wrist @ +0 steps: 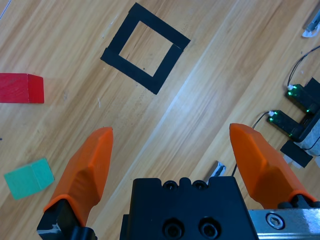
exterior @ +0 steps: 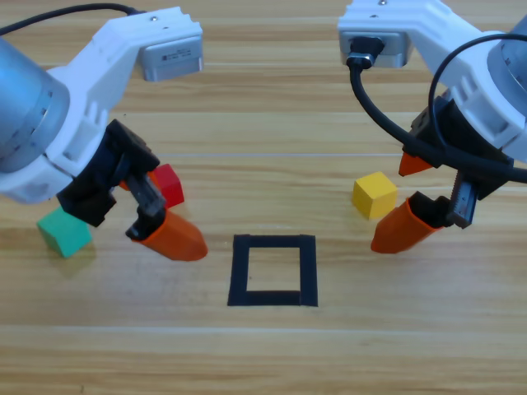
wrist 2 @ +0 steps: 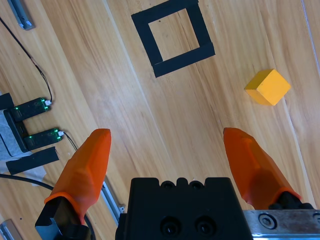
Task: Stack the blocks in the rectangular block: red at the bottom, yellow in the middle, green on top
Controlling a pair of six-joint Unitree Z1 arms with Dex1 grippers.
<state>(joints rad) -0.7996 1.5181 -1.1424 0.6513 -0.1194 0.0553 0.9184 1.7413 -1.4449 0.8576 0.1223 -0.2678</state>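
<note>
High view: nothing in the tape rectangle (exterior: pixel 272 271) yet, so step 1 = grab red (exterior: pixel 168 184). Left gripper (exterior: pixel 160 210), jaws spread & empty, sits just beside red, twd bench front; shift back over it, straddle square, close. Green (exterior: pixel 63 231) nr left edge. Right gripper (exterior: pixel 408 202) spread, empty, beside yellow (exterior: pixel 375 194), bench right.

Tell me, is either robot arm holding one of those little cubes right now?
No. The left gripper and the right gripper both have open jaws with nothing between them.
</note>
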